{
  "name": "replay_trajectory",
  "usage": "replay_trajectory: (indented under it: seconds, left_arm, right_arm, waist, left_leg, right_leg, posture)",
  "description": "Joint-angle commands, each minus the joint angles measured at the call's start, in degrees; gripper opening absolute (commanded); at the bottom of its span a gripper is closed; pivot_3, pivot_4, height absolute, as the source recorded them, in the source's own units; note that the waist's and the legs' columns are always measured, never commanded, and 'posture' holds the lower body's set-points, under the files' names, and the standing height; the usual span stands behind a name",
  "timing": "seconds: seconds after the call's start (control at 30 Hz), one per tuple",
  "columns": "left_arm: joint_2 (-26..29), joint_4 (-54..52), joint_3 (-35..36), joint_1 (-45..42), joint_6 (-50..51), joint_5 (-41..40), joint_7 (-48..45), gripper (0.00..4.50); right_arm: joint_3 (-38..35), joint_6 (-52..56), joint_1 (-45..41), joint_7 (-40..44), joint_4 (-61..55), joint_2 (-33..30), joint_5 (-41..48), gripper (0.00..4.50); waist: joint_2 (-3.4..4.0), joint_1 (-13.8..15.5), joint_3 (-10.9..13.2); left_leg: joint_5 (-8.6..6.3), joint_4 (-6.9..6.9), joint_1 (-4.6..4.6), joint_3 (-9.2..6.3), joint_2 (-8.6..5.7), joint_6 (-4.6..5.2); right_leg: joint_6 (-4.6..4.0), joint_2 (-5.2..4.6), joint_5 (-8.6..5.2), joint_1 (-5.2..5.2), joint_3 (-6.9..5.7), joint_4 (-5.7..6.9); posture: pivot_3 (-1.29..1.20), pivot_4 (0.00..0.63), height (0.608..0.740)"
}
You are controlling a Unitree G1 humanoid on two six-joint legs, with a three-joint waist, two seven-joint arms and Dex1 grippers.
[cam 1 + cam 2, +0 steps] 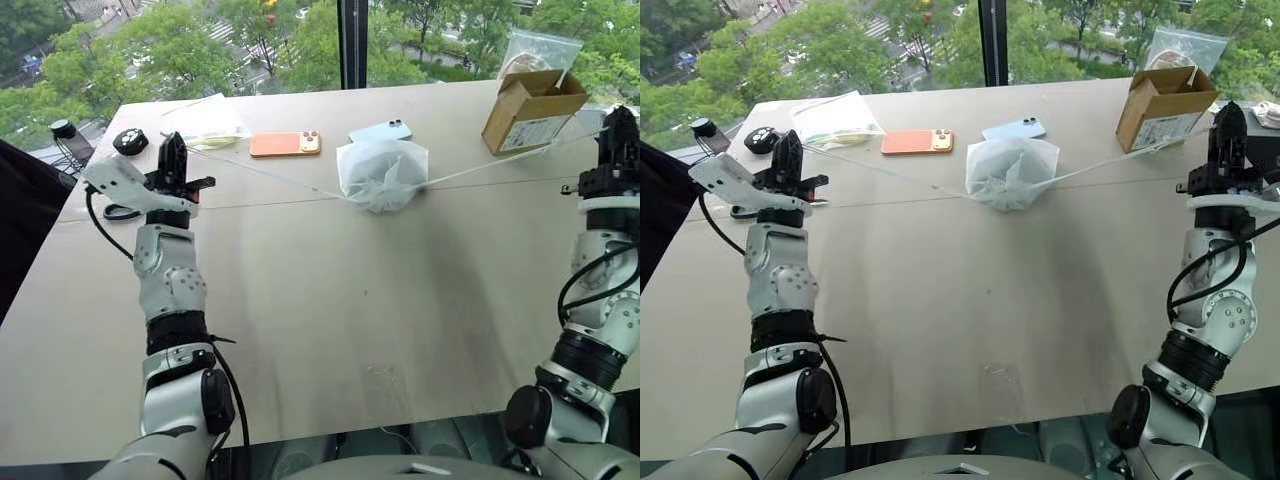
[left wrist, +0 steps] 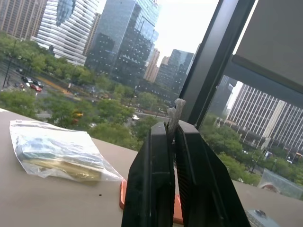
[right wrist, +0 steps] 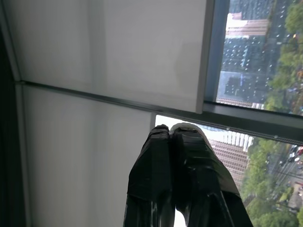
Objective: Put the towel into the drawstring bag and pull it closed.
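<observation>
1. The drawstring bag point(image 1: 382, 172) sits bunched on the table point(image 1: 300, 330), roughly midway between the two claws and a little beyond both; its neck looks gathered, and I'd guess the towel is inside, though I can't make it out through the fabric
2. Its cords point(image 1: 255, 172) run out taut to either side, one line across the table, which is the axis any further pull follows
3. The left gripper point(image 1: 173, 152) is pinched tight on one cord end, a tuft poking from its tips; the right gripper point(image 1: 619, 128) is clamped narrow on the other
4. Neither arm is clearly nearer the bag
5. Beyond the bag lie an orange phone point(image 1: 285, 144) and a blue phone point(image 1: 381, 131); a cardboard box point(image 1: 530, 110) stands just beside the right claw
</observation>
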Motion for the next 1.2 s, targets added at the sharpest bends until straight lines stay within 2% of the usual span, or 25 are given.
replay_trajectory:
  seconds: [0.03, 0.17, 0.43, 0.57, 0.6, 0.63, 0.67, 0.77, 0.8, 0.83, 0.87, 0.97, 1.07, 1.2]
  left_arm:
    - [2.8, -4.4, 4.6, 1.2, -1.5, -1.2, 0.9, 0.06]
    - [3.3, -7.3, 5.8, 1.7, -2.3, -0.9, 2.3, 0.06]
    - [2.1, -8.3, 4.0, 4.4, -0.6, 0.7, 2.5, 0.06]
    - [1.6, -9.8, 3.6, 7.8, 3.6, -2.7, -0.3, 0.06]
    - [1.7, -10.6, 2.9, 9.3, 5.7, -3.6, -2.0, 0.0]
    - [2.2, -11.5, 1.4, 11.4, 8.1, -4.2, -4.7, 0.0]
    - [2.9, -12.5, -0.4, 13.6, 9.8, -3.9, -7.5, 0.53]
    - [7.2, -16.1, -7.4, 20.1, 13.2, 0.3, -15.8, 1.05]
    - [8.9, -16.9, -9.4, 21.6, 14.0, 1.8, -17.8, 1.62]
    - [10.7, -17.9, -11.1, 23.1, 15.2, 2.7, -20.1, 1.83]
    - [13.7, -19.1, -12.9, 25.4, 18.2, 2.6, -24.1, 2.28]
    - [20.7, -20.6, -15.8, 29.4, 23.6, 5.1, -29.0, 3.24]
    - [23.4, -21.7, -15.2, 31.5, 24.5, 6.3, -29.5, 4.42]
    - [26.4, -25.6, -13.7, 36.2, 26.4, 5.1, -33.7, 4.42]
  right_arm:
    - [-6.0, -3.2, -2.3, 2.2, 1.6, -2.8, 4.6, 0.0]
    - [-7.1, -2.7, -3.0, 4.2, 3.1, -5.1, 4.4, 0.0]
    - [-0.2, 2.5, 1.2, 4.2, 2.3, -3.3, 0.2, 0.0]
    - [3.1, 8.5, 7.0, 7.1, 2.0, -4.8, -1.0, 0.0]
    - [3.9, 11.2, 9.1, 8.2, 1.9, -5.8, -0.4, 0.31]
    - [5.2, 13.5, 11.5, 9.9, 1.6, -7.3, -1.8, 0.31]
    - [6.7, 15.6, 13.5, 11.0, 1.5, -8.9, -4.1, 0.61]
    - [15.0, 17.3, 18.8, 15.4, 0.7, -16.4, -20.6, 0.61]
    - [18.4, 17.8, 20.7, 19.1, -0.2, -19.6, -25.8, 0.72]
    - [21.0, 18.1, 22.6, 23.5, -1.4, -22.5, -29.8, 1.01]
    - [23.4, 17.9, 24.7, 28.8, -2.1, -26.2, -33.8, 1.04]
    - [26.3, 12.8, 27.9, 41.8, -1.3, -33.2, -44.2, 1.04]
    - [27.0, 3.6, 29.3, 51.8, 1.4, -36.5, -52.8, 1.04]
    - [27.6, -5.0, 30.3, 62.5, 6.1, -39.9, -61.3, 1.04]
  waist:
    - [0.0, 0.1, 0.0]
    - [0.0, 0.3, 0.0]
    - [0.0, 0.1, 0.0]
    - [0.0, 0.2, 0.0]
    - [0.0, 0.2, 0.0]
    - [0.0, 0.3, 0.0]
    - [0.01, 0.3, 0.0]
    - [0.02, 0.3, 0.0]
    - [0.02, 0.3, 0.0]
    - [0.02, 0.3, 0.0]
    - [0.01, 0.4, 0.0]
    - [0.08, 0.3, 0.0]
    - [0.05, 0.5, 0.1]
    - [0.01, 0.8, 0.1]
  left_leg:
    - [0.0, 0.0, 0.0, 0.0, 0.01, 0.0]
    - [0.0, 0.0, 0.01, 0.06, 0.01, 0.01]
    - [-0.01, -0.01, 0.06, 0.22, 0.05, 0.01]
    - [-0.01, -0.01, 0.08, 0.25, 0.08, 0.02]
    - [-0.02, -0.01, 0.08, 0.25, 0.08, 0.03]
    - [-0.02, -0.01, 0.08, 0.25, 0.08, 0.04]
    - [-0.13, -0.01, 0.07, 0.26, 0.08, 0.22]
    - [-0.2, 0.0, 0.08, 0.44, 0.07, 0.33]
    - [-0.2, 0.01, 0.08, 0.45, 0.07, 0.34]
    - [-0.2, 0.02, 0.1, 0.46, 0.07, 0.34]
    - [-0.21, 0.02, 0.14, 0.47, 0.08, 0.36]
    - [-0.23, 0.0, 0.17, 0.55, 0.23, 0.36]
    - [-0.25, -0.03, 0.18, 0.6, 0.24, 0.4]
    - [-0.3, -0.02, 0.18, 0.59, 0.26, 0.44]
  right_leg:
    - [0.0, 0.0, 0.0, 0.01, 0.0, -0.01]
    - [0.0, 0.0, 0.0, 0.01, 0.03, -0.01]
    - [0.0, 0.03, 0.0, 0.0, 0.2, -0.02]
    - [0.0, 0.05, 0.0, -0.01, 0.24, -0.01]
    - [0.0, 0.05, 0.0, -0.01, 0.24, -0.02]
    - [0.0, 0.05, 0.0, 0.0, 0.24, -0.03]
    - [0.0, 0.05, 0.0, 0.0, 0.25, -0.05]
    - [0.01, 0.07, 0.0, -0.01, 0.36, -0.08]
    - [0.0, 0.09, 0.0, -0.01, 0.37, -0.09]
    - [0.01, 0.11, 0.0, -0.01, 0.38, -0.08]
    - [0.01, 0.12, 0.0, 0.01, 0.37, -0.07]
    - [0.0, 0.23, -0.01, 0.01, 0.39, -0.1]
    - [0.0, 0.23, -0.01, 0.02, 0.42, -0.19]
    - [0.01, 0.15, 0.0, 0.06, 0.4, -0.23]
  posture:
    - [0.0, 0.15, 0.74]
    - [0.0, 0.15, 0.74]
    - [0.0, 0.15, 0.74]
    - [0.0, 0.15, 0.74]
    - [0.0, 0.15, 0.74]
    - [0.0, 0.15, 0.74]
    - [0.0, 0.15, 0.74]
    - [0.0, 0.15, 0.74]
    - [0.0, 0.15, 0.74]
    - [0.0, 0.15, 0.74]
    - [0.0, 0.15, 0.74]
    - [0.0, 0.15, 0.74]
    - [0.0, 0.15, 0.74]
    - [0.0, 0.15, 0.74]
